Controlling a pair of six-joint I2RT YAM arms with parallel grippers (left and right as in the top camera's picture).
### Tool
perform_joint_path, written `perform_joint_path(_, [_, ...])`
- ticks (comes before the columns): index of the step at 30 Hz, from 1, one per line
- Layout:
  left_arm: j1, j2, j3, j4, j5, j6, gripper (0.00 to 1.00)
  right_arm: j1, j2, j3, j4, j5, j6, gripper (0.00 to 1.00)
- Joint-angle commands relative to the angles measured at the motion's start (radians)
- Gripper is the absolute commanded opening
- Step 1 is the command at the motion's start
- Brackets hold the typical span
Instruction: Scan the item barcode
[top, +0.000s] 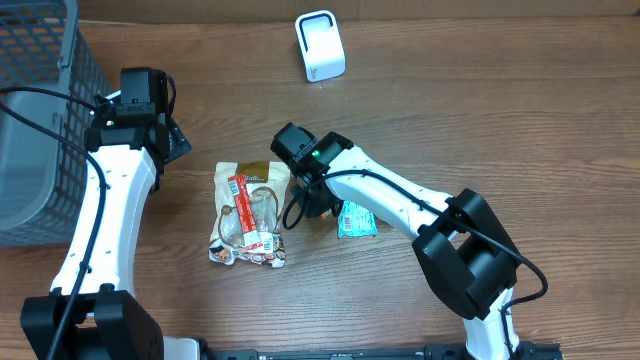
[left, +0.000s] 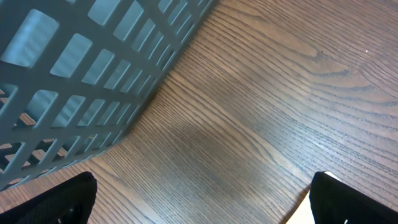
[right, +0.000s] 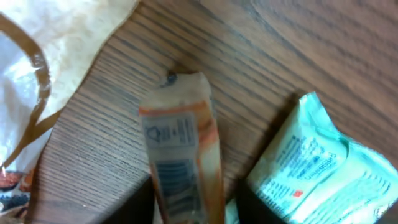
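Right wrist: orange packet (right: 180, 155) sits between fingers of the right hand (right: 189, 204).

Grey basket (top: 82, 80) on wooden table (top: 500, 110).

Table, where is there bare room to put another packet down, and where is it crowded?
Free: the wood right of the white scanner, and the stretch between the scanner and the grey basket. Crowded: the middle, where the snack bag, the teal packet and the right arm sit close together.
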Motion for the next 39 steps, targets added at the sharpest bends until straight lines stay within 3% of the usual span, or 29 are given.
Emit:
perform_joint_path(1, [-0.002,0.004,0.016,0.002,-0.013,0.019,1.0,0.002,-0.025,-0.006,0.015,-0.032,0.036,0.51])
perform_joint_path(6, [-0.002,0.004,0.016,0.002,-0.013,0.019,1.0,0.002,-0.025,-0.006,0.044,-0.059,0.114,0.52])
perform_joint_path(10, [-0.002,0.004,0.016,0.002,-0.013,0.019,1.0,0.002,-0.025,-0.006,0.061,-0.058,0.18,0.25])
perform_joint_path(13, [-0.003,0.004,0.016,0.002,-0.013,0.019,1.0,0.002,-0.025,-0.006,0.063,-0.058,0.22,0.22])
perform_joint_path(14, [-0.003,0.004,0.016,0.002,-0.013,0.019,1.0,0.002,-0.025,-0.006,0.065,-0.06,0.232,0.31])
perform_joint_path(18, [-0.003,0.004,0.016,0.002,-0.013,0.019,1.0,0.002,-0.025,-0.006,0.068,-0.061,0.252,0.49])
perform_joint_path(24, [-0.003,0.004,0.016,0.002,-0.013,0.019,1.0,0.003,-0.034,0.015,0.056,-0.055,0.261,0.51])
perform_joint_path(27, [-0.003,0.004,0.016,0.002,-0.013,0.019,1.0,-0.007,-0.072,0.078,0.013,-0.05,0.261,0.59])
perform_joint_path(33, [-0.003,0.004,0.016,0.002,-0.013,0.019,1.0,-0.063,-0.172,0.164,-0.115,0.045,0.266,1.0])
perform_joint_path(39, [-0.003,0.004,0.016,0.002,-0.013,0.019,1.0,-0.194,-0.208,0.165,-0.276,0.048,0.325,1.0])
